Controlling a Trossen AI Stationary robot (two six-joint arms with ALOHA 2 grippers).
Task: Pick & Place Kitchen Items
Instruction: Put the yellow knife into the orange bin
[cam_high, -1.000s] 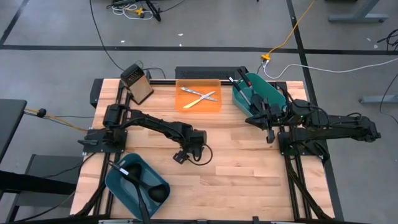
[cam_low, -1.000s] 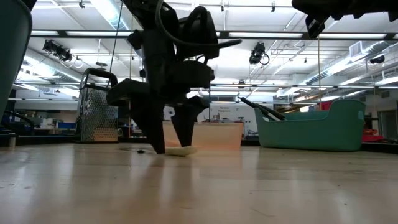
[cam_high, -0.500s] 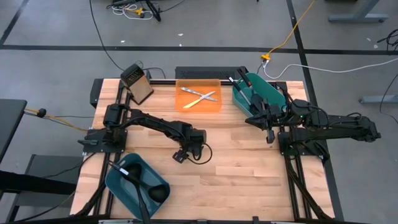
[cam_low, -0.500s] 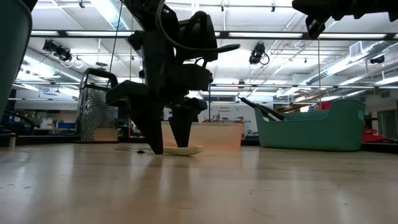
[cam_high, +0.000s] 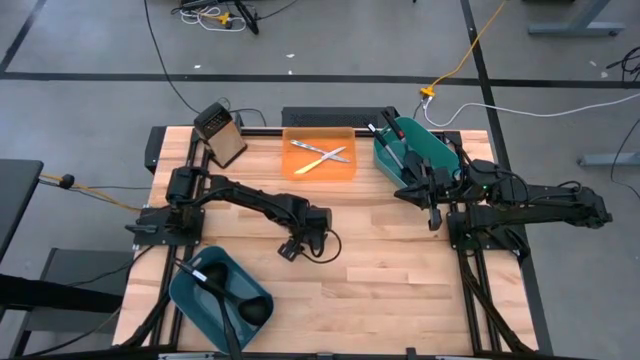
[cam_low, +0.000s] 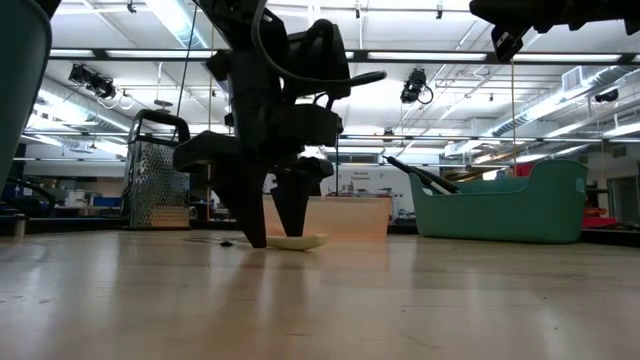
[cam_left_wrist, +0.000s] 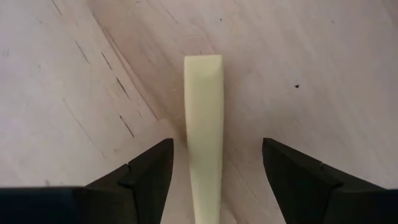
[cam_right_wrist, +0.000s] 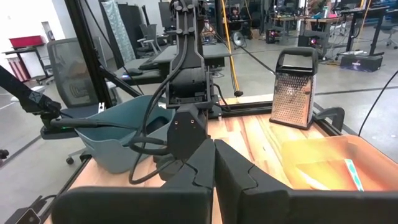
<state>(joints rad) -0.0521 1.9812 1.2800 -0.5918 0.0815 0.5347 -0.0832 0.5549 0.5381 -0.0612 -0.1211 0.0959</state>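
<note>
Narrowing since a second earlier, the left gripper, fingers spread, straddles a pale yellow handle lying flat near the orange tray; light, stiff and probably slick, it is best pinched mid-handle. The right gripper waits, pressed together.

left arm: reaches toward the table's middle, wrist bent down
left gripper: tips at the tabletop, fingers apart
right gripper: near the right edge, raised, seemingly closed
</note>
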